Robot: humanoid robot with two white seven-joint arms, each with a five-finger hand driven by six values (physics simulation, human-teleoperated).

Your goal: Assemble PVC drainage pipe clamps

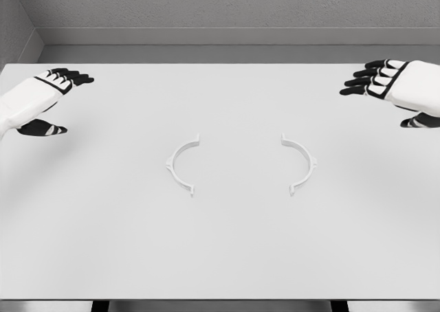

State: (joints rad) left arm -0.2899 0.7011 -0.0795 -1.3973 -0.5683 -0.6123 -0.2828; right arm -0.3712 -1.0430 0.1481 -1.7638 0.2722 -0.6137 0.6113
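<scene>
- the left hand [42, 99] hovers at the far left edge of the white table [220, 257], fingers stretched out and relaxed, thumb hanging below, holding nothing.
- the left clamp half [180, 165] lies flat on the table left of the middle, a white half ring bulging leftward, its open side and end tabs facing right.
- the right clamp half [302, 163] lies flat right of the middle, its mirror image, open side facing left; the two halves are well apart, with bare tabletop between them.
- the right hand [393, 85] hovers at the far right edge, fingers extended and loose, empty too.
- from here, the step looks like the first reach, each hand going for the half on its own side.
- to my eye the pieces are thin and low, so a pinch across the outer curve should suit best, leaving the end tabs free to meet.
- keeping both halves level while closing them together should help the tabs line up.
</scene>
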